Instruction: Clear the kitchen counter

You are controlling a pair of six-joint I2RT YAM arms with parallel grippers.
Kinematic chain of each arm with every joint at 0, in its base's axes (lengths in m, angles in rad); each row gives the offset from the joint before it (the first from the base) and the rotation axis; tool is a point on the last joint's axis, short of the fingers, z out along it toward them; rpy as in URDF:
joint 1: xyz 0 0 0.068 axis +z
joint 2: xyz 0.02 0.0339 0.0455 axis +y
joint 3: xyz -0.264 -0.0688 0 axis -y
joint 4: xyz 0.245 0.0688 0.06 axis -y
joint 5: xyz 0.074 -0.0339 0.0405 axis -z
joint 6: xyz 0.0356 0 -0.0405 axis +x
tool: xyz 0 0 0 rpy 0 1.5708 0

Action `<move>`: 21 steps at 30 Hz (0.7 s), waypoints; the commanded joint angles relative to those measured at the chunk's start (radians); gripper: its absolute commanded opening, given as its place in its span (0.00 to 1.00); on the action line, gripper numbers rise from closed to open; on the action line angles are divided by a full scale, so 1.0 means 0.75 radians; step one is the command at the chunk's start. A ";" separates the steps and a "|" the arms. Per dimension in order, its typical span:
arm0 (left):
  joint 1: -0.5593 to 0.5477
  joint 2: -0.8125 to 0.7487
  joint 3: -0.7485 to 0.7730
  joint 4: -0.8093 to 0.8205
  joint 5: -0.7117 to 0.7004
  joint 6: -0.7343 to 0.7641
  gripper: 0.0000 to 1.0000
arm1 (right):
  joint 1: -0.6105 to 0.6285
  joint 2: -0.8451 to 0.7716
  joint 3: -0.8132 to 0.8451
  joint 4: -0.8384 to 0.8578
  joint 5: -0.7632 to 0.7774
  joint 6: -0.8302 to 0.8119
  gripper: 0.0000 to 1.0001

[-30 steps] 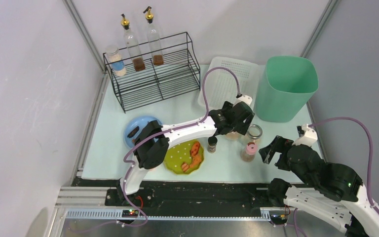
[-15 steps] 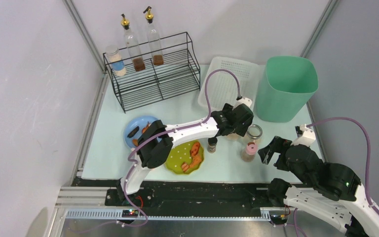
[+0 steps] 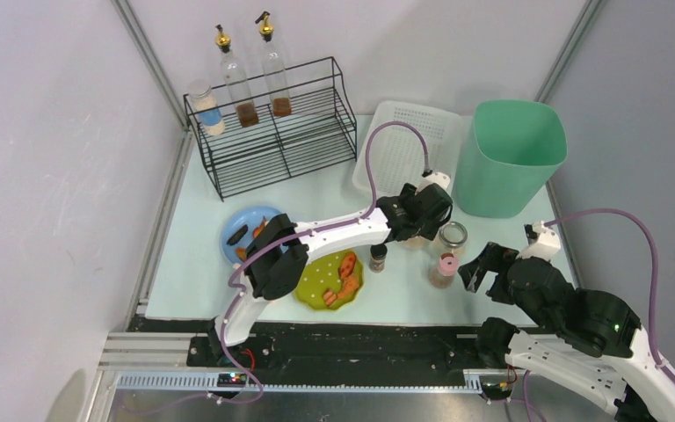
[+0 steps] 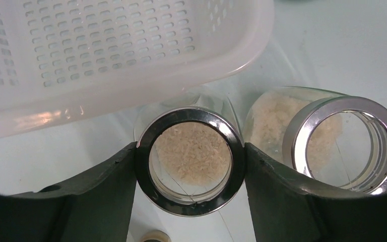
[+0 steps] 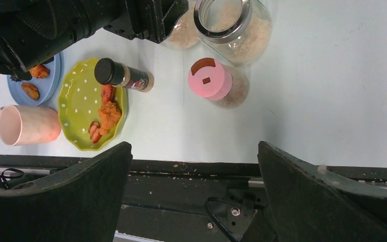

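The tabletop [image 3: 193,255] lies flat ahead of the arm bases, bounded by a black rail on its near side. Its long axis appears to run left to right.

A black wire rack [image 3: 272,132] holding bottles stands at the far left corner. Toward the near edge sit a blue plate [image 3: 231,242], a green plate [image 3: 316,286] with food scraps, and a dark-capped shaker [image 3: 378,257].

Right of centre, the left claw [image 4: 190,156] is clamped on a lidless grain jar [image 4: 191,169], fingers pressed to both sides of its steel rim. A second jar [image 4: 342,143] stands just beside it, with the white basket [image 3: 404,141] behind.

This looks like the grasp step. The next move calls for a straight, upright lift, so nothing spills and the neighbouring jar is not knocked.

The right claw [image 5: 192,151] hangs with its fingers wide apart over the near right edge, holding nothing.
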 commanded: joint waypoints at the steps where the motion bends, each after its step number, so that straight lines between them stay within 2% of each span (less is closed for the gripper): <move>1: -0.001 -0.059 0.006 -0.011 -0.090 0.030 0.12 | 0.007 0.005 -0.008 0.050 0.004 0.014 1.00; 2: 0.000 -0.083 -0.015 -0.011 -0.103 0.031 0.03 | 0.008 0.006 -0.009 0.050 0.003 0.013 1.00; 4: -0.002 -0.129 -0.052 -0.010 -0.111 0.038 0.00 | 0.008 0.001 -0.008 0.050 0.001 0.013 1.00; 17: -0.012 -0.423 -0.154 -0.008 -0.017 0.107 0.00 | 0.007 0.018 -0.008 0.084 -0.015 -0.020 1.00; 21: -0.011 -0.492 -0.149 -0.009 -0.041 0.158 0.00 | 0.008 0.018 -0.009 0.104 -0.031 -0.036 1.00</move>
